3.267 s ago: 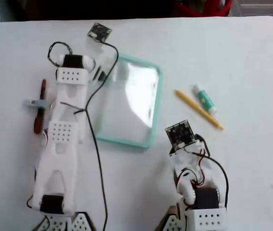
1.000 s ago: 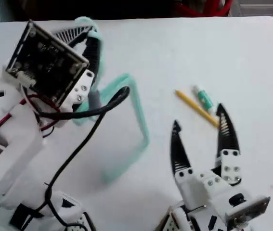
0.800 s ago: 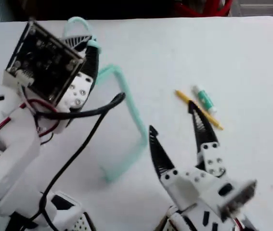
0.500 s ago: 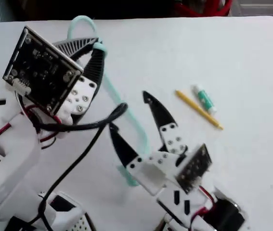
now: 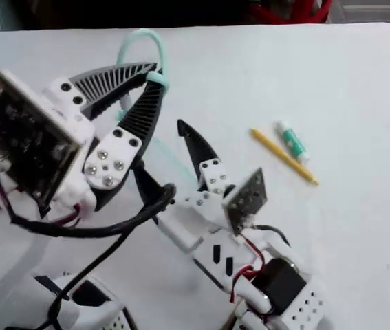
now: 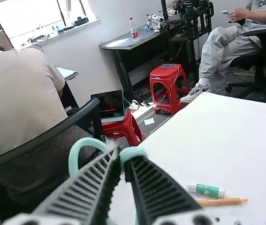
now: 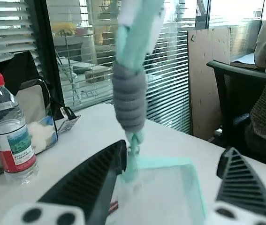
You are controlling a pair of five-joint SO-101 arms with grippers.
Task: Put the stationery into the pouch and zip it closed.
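My left fingers are clamped on the teal strap of the clear plastic pouch with teal trim, holding it up off the white counter. Its teal loop sticks out past the tips. My right fingers are spread wide either side of the hanging edge, gripping nothing, with the grey tab just ahead. I judge the zip wants opening: I'd centre that tab, close gently, then pull along the trim. The yellow pencil and green-and-white glue stick lie side by side on the right, apart from the pouch.
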